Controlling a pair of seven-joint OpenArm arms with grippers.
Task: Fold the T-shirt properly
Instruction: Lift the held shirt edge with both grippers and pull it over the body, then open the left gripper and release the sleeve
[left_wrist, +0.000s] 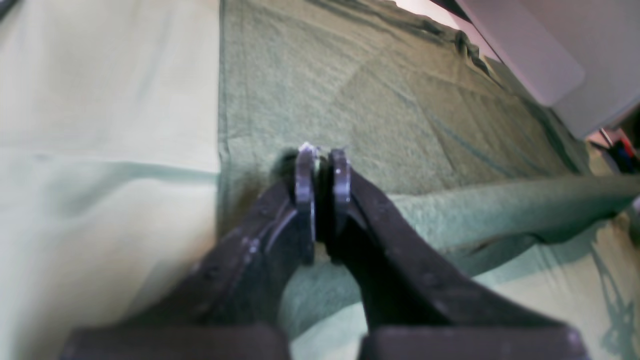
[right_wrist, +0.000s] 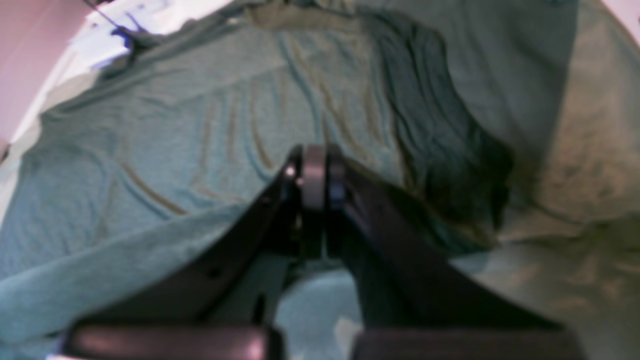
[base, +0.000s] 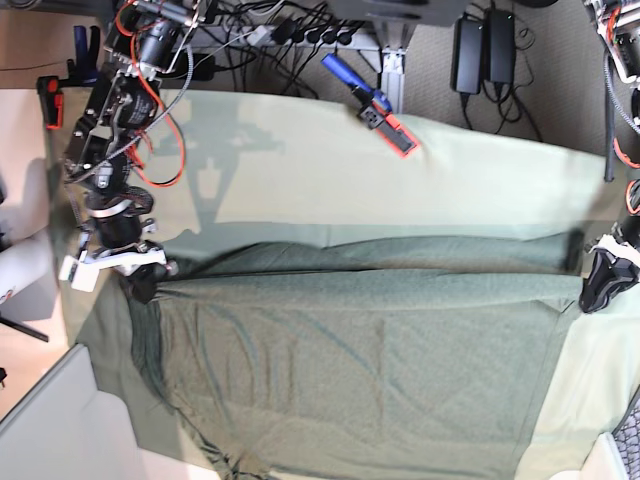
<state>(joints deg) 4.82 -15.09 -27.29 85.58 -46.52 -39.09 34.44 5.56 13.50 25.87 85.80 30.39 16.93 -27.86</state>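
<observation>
Across the near half of the table in the base view lies the T-shirt (base: 360, 350), a large dark heathered olive-green knit garment, soft and creased, spread wide from the left side to the right side, with its far edge raised into a long fold that runs between the two arms. It rests on a paler mint-green table cloth (base: 330, 180), which shows bare on the far half of the table and in a strip at the right. At the shirt's far left corner, the right gripper (base: 145, 283) is closed on the T-shirt; in its own wrist view the dark jaws of the right gripper (right_wrist: 314, 172) meet tip to tip, with wrinkled fabric bunched darkly just to one side. At the far right corner, the left gripper (base: 603, 283) is likewise clamped on the T-shirt; its wrist view shows the left gripper (left_wrist: 320, 160) with its jaws nearly together over the cloth close to the shirt's straight side edge, and a lifted roll of shirt (left_wrist: 500, 200) stretches away from it. Beyond the table's far edge, on the floor, lie tangled black cables (base: 290, 40), two black power bricks (base: 483, 50), and a blue-and-red tool (base: 375, 105) that reaches onto the cloth's far edge.
</observation>
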